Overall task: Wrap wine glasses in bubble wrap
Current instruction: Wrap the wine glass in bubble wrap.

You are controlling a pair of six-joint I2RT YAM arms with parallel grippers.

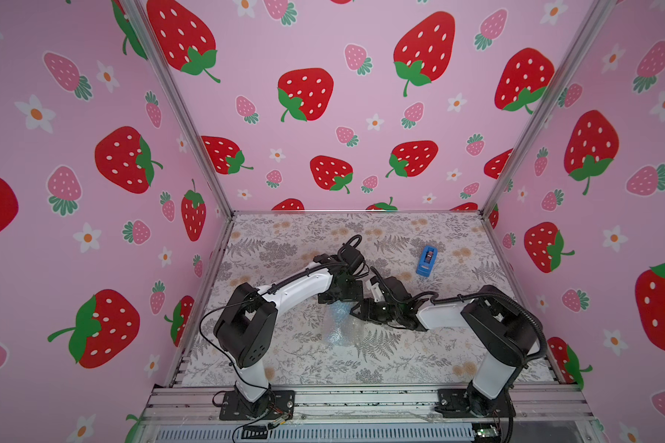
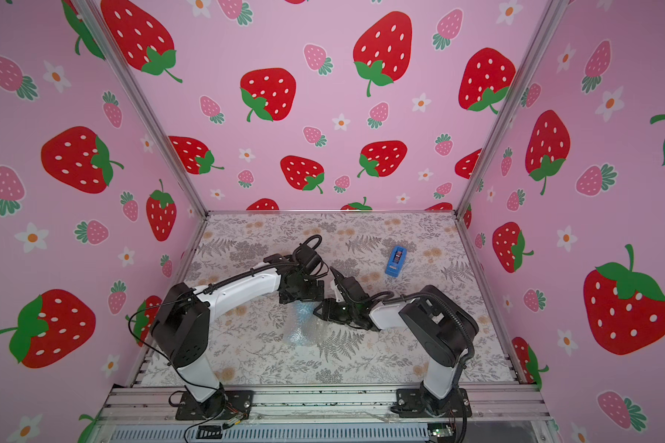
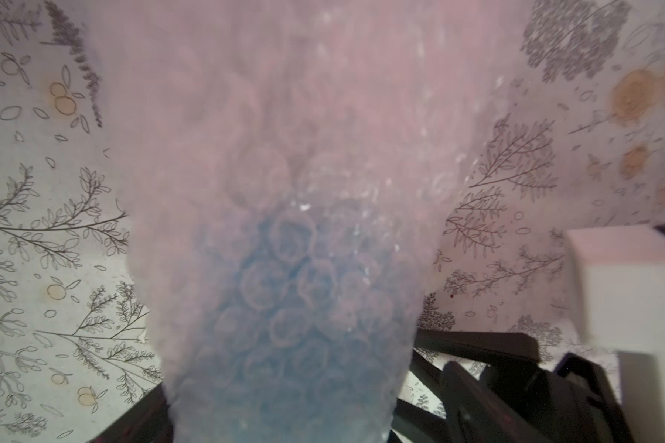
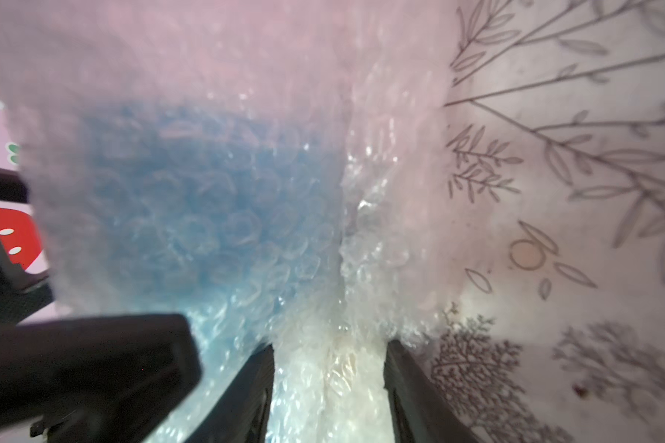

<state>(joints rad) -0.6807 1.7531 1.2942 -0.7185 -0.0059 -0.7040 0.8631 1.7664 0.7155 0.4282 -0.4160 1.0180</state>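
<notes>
The right gripper [image 4: 329,356] is part open at a bunched tail of bubble wrap [image 4: 365,214], with the clear plastic between its two dark fingers. The left gripper [image 3: 281,414] has its jaws spread wide, one on each side of the wrapped bundle. Whether they touch it is unclear. Inside the wrap, a light-blue goblet [image 3: 285,299] shows only as a blurred blue shape through the bubbles, and its stem and foot cannot be made out. In both top views the two grippers meet near the middle of the floral-patterned surface [image 1: 285,345], over the bundle lying on it. A blue tape dispenser [image 1: 426,261] stands well apart, farther back on the right. Pink strawberry-print walls [image 1: 323,96] enclose the surface.
</notes>
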